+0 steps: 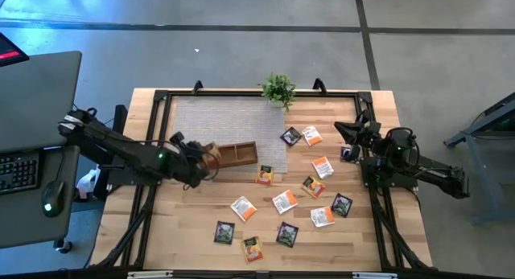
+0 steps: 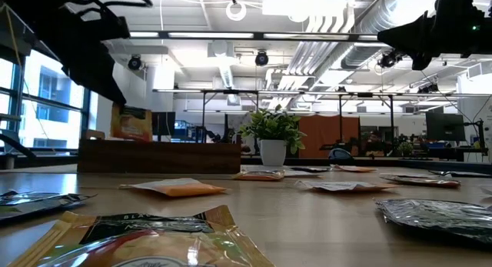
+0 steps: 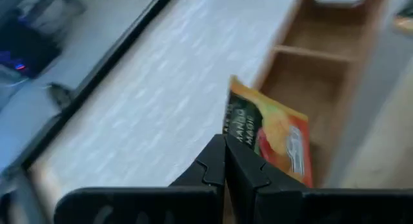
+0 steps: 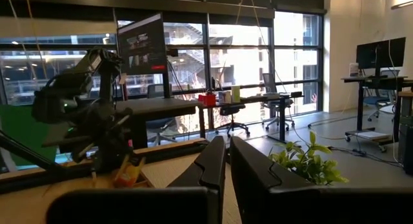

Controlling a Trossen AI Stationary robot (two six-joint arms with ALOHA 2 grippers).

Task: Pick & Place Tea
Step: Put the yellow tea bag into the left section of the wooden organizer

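Observation:
My left gripper (image 1: 203, 157) (image 3: 226, 161) is shut on an orange-and-green tea sachet (image 1: 212, 152) (image 2: 131, 122) (image 3: 271, 139) over the left end of the brown wooden compartment tray (image 1: 239, 154) (image 2: 161, 155) (image 3: 322, 75). Several other sachets, orange-and-white and dark, lie flat on the wooden table right of and nearer than the tray (image 1: 284, 201). My right gripper (image 1: 344, 134) (image 4: 227, 161) waits shut, raised over the table's right side. My left gripper pinches the tea sachet between its two fingers at the sachet's near edge (image 3: 240, 145), coming from the table's left and slanting down. The sachet sticks out past the fingertips, lifted clear, and stands roughly upright above the tray's left end (image 2: 96, 148).
A small potted plant (image 1: 278, 88) (image 2: 272, 136) (image 4: 310, 162) stands at the far edge. A grey mat (image 1: 221, 118) lies under the tray. A black frame (image 1: 153, 134) rims the table. A desk with keyboard and mouse (image 1: 32, 170) is beyond the left edge.

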